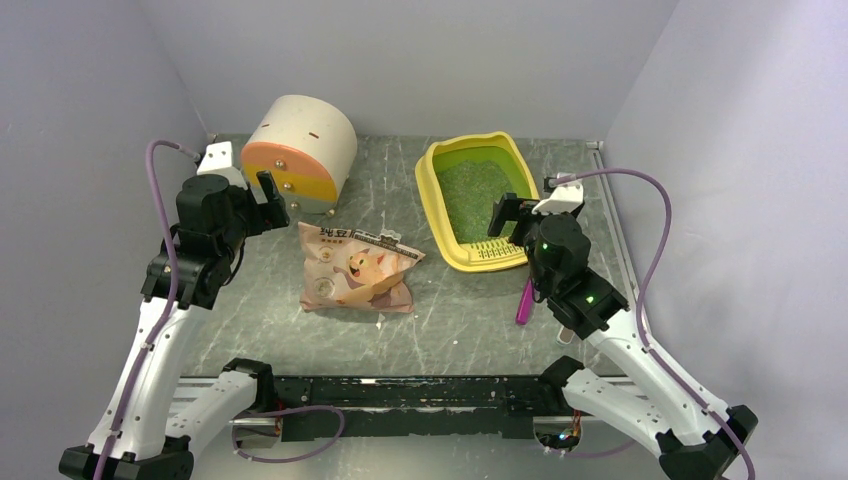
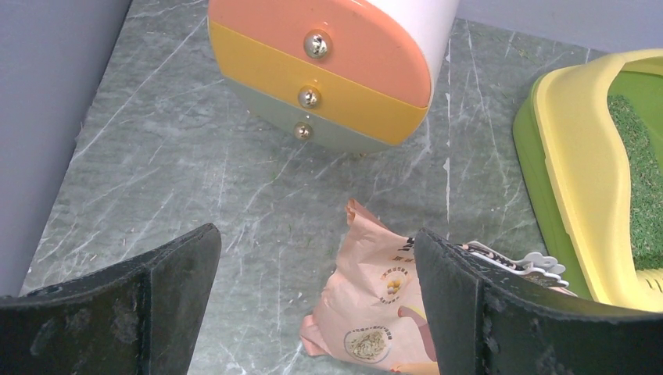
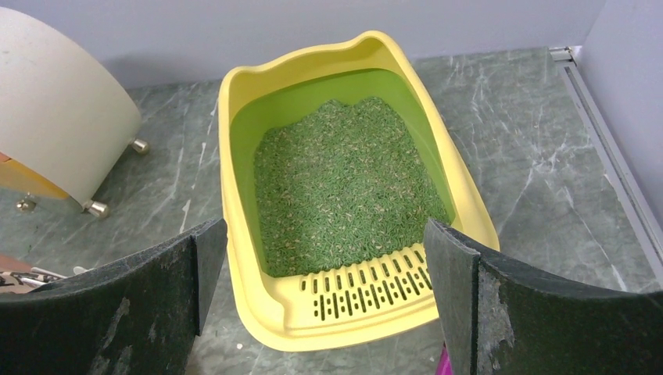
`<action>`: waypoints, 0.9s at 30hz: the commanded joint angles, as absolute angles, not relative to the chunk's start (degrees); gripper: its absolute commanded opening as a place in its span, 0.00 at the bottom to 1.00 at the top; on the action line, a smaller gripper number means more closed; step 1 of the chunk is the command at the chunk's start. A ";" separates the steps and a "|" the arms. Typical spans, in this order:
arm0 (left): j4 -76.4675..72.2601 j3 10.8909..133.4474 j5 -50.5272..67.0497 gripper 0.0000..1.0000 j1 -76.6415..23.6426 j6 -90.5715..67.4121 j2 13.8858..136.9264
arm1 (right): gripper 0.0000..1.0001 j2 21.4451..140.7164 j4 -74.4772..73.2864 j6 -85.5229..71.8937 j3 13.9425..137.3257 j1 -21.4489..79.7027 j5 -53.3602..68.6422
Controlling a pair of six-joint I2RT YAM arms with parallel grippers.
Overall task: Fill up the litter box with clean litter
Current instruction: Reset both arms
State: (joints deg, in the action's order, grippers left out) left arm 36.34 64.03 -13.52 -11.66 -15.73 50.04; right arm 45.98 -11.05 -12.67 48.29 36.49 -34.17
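Note:
The litter box [image 1: 432,190] is a yellow tray with a lime-green inner pan at the back right of the table. A layer of green litter [image 1: 475,195] covers its floor. In the right wrist view the box's rim [image 3: 228,156] and the litter [image 3: 344,183] lie straight ahead. My right gripper [image 1: 520,215] [image 3: 324,234] hangs open above the box's slotted near end, holding nothing. Above the table's left side my left gripper [image 1: 262,205] [image 2: 313,242] is open and empty. A pink printed bag [image 1: 355,268] [image 2: 383,297] lies flat just below and right of it.
A cream-and-orange cylindrical container [image 1: 300,150] [image 2: 328,62] [image 3: 55,117] lies on its side at the back left. A magenta scoop [image 1: 524,300] rests on the table under my right arm. Grey walls close in the left, back and right. The box's edge [image 2: 582,156] shows beside the bag.

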 commanded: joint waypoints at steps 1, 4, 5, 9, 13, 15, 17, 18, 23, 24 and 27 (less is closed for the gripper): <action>36.29 65.30 -13.87 0.97 -11.43 -15.42 49.72 | 1.00 46.07 -10.74 -11.98 48.08 36.65 -35.33; 36.20 65.29 -14.01 0.97 -11.43 -15.39 49.46 | 1.00 46.35 -10.72 -12.11 48.00 36.65 -35.24; 36.21 65.24 -13.93 0.97 -11.43 -15.52 49.27 | 1.00 46.32 -10.60 -12.02 47.99 36.65 -35.31; 35.33 65.12 -13.97 0.97 -11.43 -14.77 49.15 | 1.00 46.94 -10.58 -11.19 48.49 36.63 -35.76; 36.41 67.65 -15.10 0.97 -11.43 -14.48 50.48 | 1.00 47.38 -11.52 -10.90 49.73 36.64 -36.53; 36.43 67.98 -15.02 0.97 -11.43 -14.83 50.86 | 1.00 47.17 -11.77 -10.81 49.68 36.65 -36.41; 36.27 67.87 -14.53 0.97 -11.43 -15.23 50.84 | 1.00 46.83 -12.19 -10.94 49.52 36.64 -36.26; 36.29 67.71 -14.26 0.97 -11.43 -15.50 50.74 | 1.00 46.75 -12.40 -10.98 49.41 36.64 -36.22; 36.02 66.62 -13.94 0.97 -11.43 -15.93 49.75 | 1.00 46.21 -13.45 -11.34 49.52 36.65 -36.11; 36.10 66.66 -14.00 0.97 -11.43 -15.91 49.67 | 1.00 46.15 -13.54 -11.21 49.49 36.61 -36.11; 36.45 66.95 -14.24 0.97 -11.43 -15.94 49.86 | 1.00 46.11 -13.36 -10.90 49.48 36.65 -36.14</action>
State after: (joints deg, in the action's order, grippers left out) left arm 36.34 66.06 -13.93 -11.66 -15.68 50.54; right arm 46.96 -12.97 -11.42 48.21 36.49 -35.20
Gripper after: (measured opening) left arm 0.971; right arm 0.997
